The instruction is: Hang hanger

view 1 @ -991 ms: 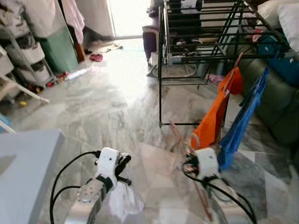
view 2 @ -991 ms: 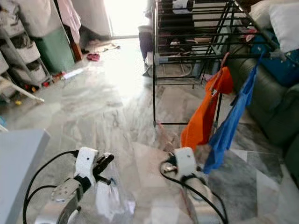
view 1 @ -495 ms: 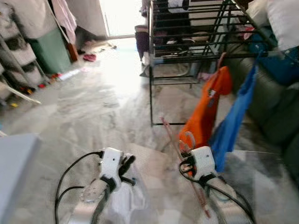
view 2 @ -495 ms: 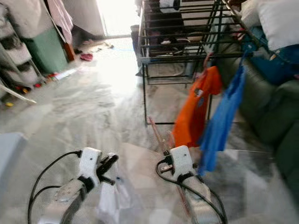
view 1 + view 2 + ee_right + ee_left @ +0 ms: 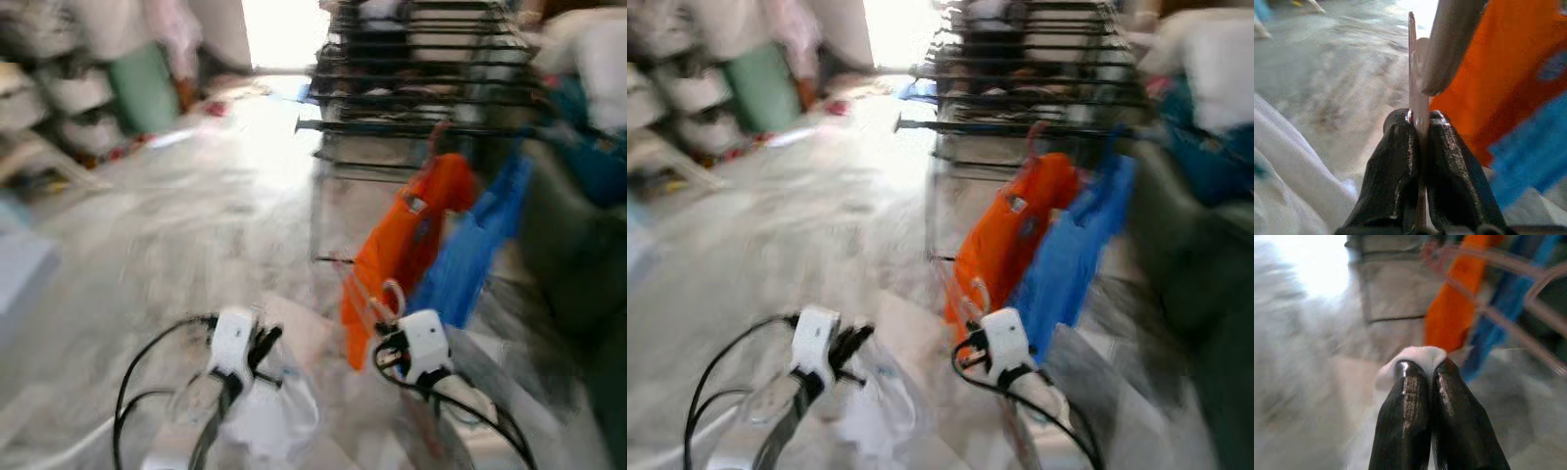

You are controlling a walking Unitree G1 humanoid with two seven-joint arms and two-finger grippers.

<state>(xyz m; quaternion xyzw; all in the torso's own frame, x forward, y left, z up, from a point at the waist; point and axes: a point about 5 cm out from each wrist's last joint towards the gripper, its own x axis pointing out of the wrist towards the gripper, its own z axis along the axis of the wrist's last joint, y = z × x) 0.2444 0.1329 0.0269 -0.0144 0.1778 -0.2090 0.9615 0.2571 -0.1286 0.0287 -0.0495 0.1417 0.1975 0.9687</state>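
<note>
The pink hanger is pinched flat between the right gripper's two black fingers, its thin edge rising straight out of the tips. In the head views its hook loops up just above that gripper's white wrist housing. The left gripper is clamped too, pads pressed together on a fold of white garment that droops below it.

And the picture has gone blurry! A second ago the view was crisp. Now everything smears, and the black drying rack has slid closer and more central, so the camera is swinging: the robot looks to be walking or turning in on it. The grip on the hanger looks the same as before. That reads as approach under way, with the hanging itself not yet begun.

Ahead of the right gripper, and nearly touching it in the head views, an orange garment hangs off the rack's near top rail, a blue garment beside it on the far side. The rack's upper bars carry more items, too blurred to name. Beyond the left gripper is open marble floor. Far off on that side, stacked shelves hold bins, contents unreadable, and a green bin stands next to them.
</note>
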